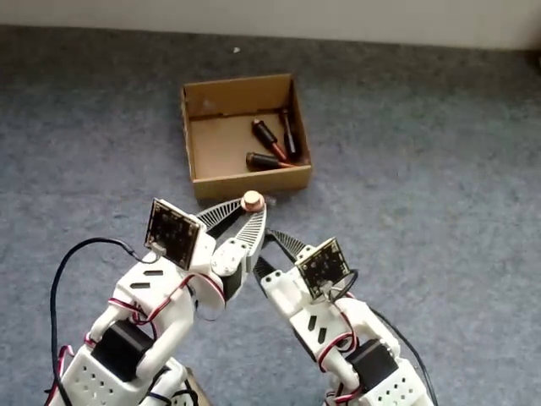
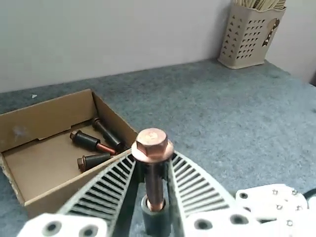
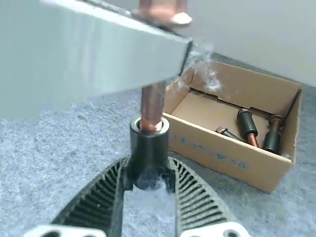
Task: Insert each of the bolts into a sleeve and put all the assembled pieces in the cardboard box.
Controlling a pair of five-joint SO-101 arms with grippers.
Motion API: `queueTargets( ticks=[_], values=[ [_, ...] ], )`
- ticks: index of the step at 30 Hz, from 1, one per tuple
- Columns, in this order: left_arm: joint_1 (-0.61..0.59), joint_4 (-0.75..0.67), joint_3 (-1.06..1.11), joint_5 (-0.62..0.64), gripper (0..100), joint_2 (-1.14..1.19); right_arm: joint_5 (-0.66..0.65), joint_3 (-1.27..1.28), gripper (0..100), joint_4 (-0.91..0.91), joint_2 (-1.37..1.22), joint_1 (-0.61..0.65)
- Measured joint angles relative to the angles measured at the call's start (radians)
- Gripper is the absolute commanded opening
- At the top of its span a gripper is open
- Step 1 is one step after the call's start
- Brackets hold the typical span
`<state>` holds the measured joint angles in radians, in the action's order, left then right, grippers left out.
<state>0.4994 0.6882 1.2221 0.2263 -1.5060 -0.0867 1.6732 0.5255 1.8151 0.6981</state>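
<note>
Centre frame, the left gripper (image 2: 153, 157) clamps a bolt (image 2: 152, 143), its tip inside the sleeve (image 3: 149, 145) pinched by the right gripper (image 3: 148, 170); three assembled pieces (image 1: 269, 161) lie in the box (image 1: 254, 182) above.

Desk (image 1: 439, 169) covered w/ grey short-pile, carpet-like fabric, slightly mottled. Plain pale off-white wall (image 1: 355, 15) runs along its far edge. Light is even, shadows soft. Tiny white speck (image 2: 33, 96) on the fabric near the wall. Far corner by the wall: beige plastic holder (image 2: 249, 37) w/ triangle cut-outs, upright, pale flat sticks (image 2: 259, 4) standing in it.
</note>
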Motion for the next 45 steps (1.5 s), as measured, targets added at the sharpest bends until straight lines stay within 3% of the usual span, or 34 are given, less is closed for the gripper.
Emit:
queueTargets(
  ticks=[9, 17, 19, 26, 30, 36, 45],
  values=[
    [-0.098, 0.259, -0.141, -0.023, 23, 0.006, 0.086, 0.0, 0.4, -0.002, -0.003, -0.077],
    [-0.282, 0.41, -0.265, -0.123, 6, -0.005, 0.089, 0.0, 0.4, -0.003, -0.002, -0.17],
    [-0.356, 0.416, -0.244, -0.135, 1, -0.005, 0.089, 0.0, 0.4, -0.003, -0.002, -0.192],
    [-0.646, 0.416, 0.038, -0.247, 1, -0.17, 0.089, -0.006, 0.7, 0.172, -0.002, -0.233],
    [-0.707, 0.416, 0.236, -0.301, 1, -0.295, 0.091, -0.058, 2.2, 0.255, -0.029, -0.236],
    [-0.71, 0.342, 0.417, -0.339, 1, -0.296, 0.092, -0.276, 3.7, 0.256, -0.324, -0.235],
    [-0.694, 0.258, 0.453, -0.374, 1, -0.296, 0.092, -0.879, 3.6, 0.256, -1.088, -0.235]
  ],
)
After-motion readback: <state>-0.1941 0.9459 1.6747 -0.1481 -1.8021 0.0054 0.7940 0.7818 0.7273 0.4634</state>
